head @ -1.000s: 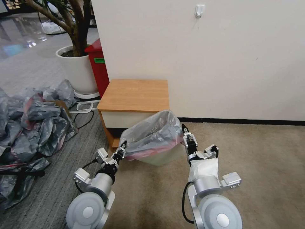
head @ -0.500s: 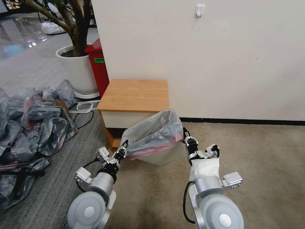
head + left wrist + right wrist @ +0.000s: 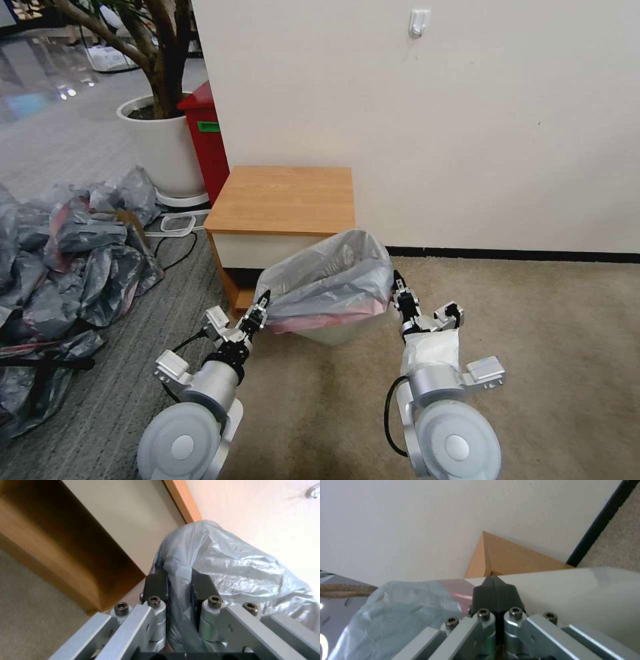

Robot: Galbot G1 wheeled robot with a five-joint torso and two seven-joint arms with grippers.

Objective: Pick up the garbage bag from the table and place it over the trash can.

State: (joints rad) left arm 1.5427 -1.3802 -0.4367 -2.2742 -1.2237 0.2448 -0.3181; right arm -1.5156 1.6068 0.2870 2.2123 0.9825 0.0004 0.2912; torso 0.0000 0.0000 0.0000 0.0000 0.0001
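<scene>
Left gripper (image 3: 261, 304) first, in the head view: pinches the near-left edge of the garbage bag (image 3: 333, 280), low beside the table's front-left corner. Right gripper (image 3: 399, 284): clamped on the bag's opposite edge, and now sits further out to the robot's right than half a second ago. Has stretched the bag's mouth wider as a result, so that the right side reaches past the rim of the trash can (image 3: 341, 331) instead of bunching above it. Means, by my reckoning, that the draping step is well along and the rim is nearly covered (seating the film down around it looks like what remains). Looks thin, grey and translucent, spread open over the can with its mouth gaping upward, with a pink-red band along the lower front edge. Stands on the carpet just in front of the table (image 3: 287, 197), whose top lies bare.

Left wrist view: dark fingers (image 3: 156, 583) held narrow, with a fold of crinkled film gripped between them and the bag swelling up beyond. Brown wood of the table's open shelf alongside.

Right wrist view: jaws pressed fully together, with the pink band running up to them from one side (the film itself between the pads too thin to make out). A wooden corner of the table shows beyond the tips against the wall.
</scene>
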